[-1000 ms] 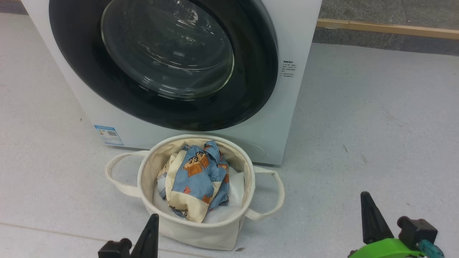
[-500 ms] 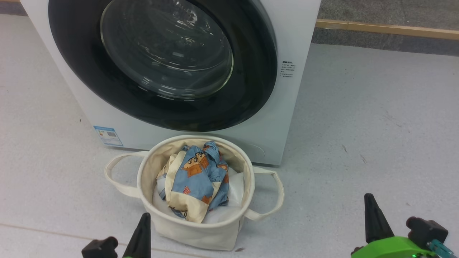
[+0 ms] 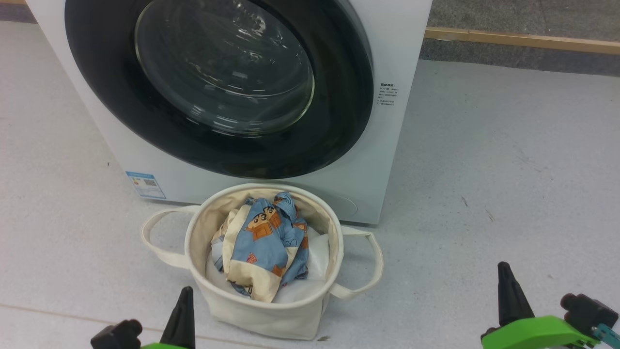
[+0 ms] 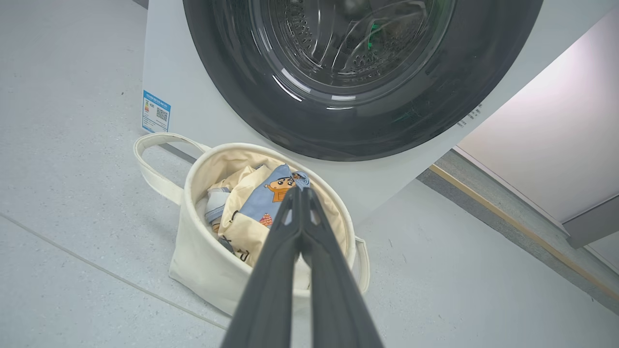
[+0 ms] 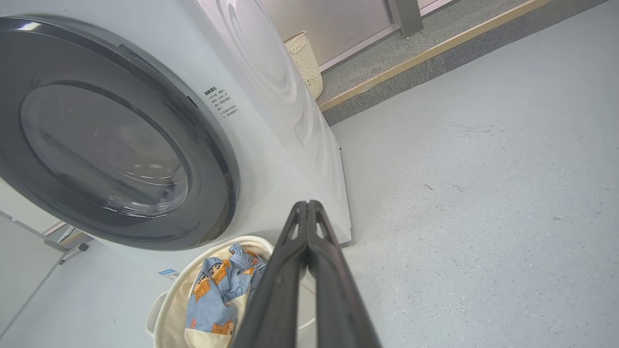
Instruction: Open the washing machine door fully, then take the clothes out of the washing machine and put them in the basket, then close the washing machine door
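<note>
Left jaws and right jaws are closed and empty, left jaws nearer the basket (image 3: 261, 317) holding the clothes (image 3: 266, 242).

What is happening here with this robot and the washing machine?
A two-armed robot is at the end of a laundry job. The washing machine door sits shut against the washing machine. The clothes lie in the basket, which stands on the floor just in front of the machine. The left gripper and the right gripper are both shut, empty and touching nothing. Every step looks done.
</note>
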Robot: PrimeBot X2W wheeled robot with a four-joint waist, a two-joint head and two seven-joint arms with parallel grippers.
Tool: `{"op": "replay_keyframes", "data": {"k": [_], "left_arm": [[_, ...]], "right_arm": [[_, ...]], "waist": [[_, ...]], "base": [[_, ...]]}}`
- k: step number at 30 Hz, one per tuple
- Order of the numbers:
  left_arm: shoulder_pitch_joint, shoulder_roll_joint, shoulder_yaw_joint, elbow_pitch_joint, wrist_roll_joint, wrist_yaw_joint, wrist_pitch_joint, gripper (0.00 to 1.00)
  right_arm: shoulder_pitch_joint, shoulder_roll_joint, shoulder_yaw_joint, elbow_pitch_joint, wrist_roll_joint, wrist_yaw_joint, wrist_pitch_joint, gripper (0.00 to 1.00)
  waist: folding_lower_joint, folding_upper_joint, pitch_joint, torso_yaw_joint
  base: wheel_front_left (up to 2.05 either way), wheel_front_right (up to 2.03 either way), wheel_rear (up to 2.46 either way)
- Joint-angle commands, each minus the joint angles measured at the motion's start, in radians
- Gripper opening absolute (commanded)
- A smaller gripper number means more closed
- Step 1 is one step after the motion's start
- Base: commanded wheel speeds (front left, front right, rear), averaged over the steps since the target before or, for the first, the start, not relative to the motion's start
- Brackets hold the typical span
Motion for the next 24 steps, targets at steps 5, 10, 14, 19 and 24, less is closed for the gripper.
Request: {"op": "replay_keyframes", "data": {"k": [5,10,14,19,24], "left_arm": [[-0.049,0.004,0.031,-0.044,-0.085,-0.009,0.02,0.0],[-0.051,0.004,0.039,-0.049,-0.132,-0.01,0.031,0.0],[-0.052,0.005,0.048,-0.053,-0.179,-0.011,0.043,0.0],[-0.055,0.005,0.058,-0.058,-0.237,-0.013,0.057,0.0],[-0.057,0.006,0.069,-0.063,-0.295,-0.015,0.072,0.0]], "right_arm": [[-0.054,-0.023,-0.001,-0.026,0.091,0.0,0.018,0.0],[-0.058,-0.026,-0.002,-0.025,0.141,0.0,0.027,0.0],[-0.062,-0.029,-0.002,-0.024,0.19,0.0,0.035,0.0],[-0.066,-0.033,-0.002,-0.023,0.251,0.0,0.046,0.0],[-0.071,-0.037,-0.002,-0.022,0.313,0.0,0.057,0.0]], "waist": [[-0.0001,0.0,-0.001,-0.001],[-0.0001,0.0,-0.002,-0.002],[-0.0001,0.0,-0.003,-0.002],[-0.0001,0.0,-0.004,-0.003],[-0.0001,0.0,-0.005,-0.004]], "base": [[0.0,0.0,0.0],[0.0,0.0,0.0],[0.0,0.0,0.0],[0.0,0.0,0.0],[0.0,0.0,0.0]]}}
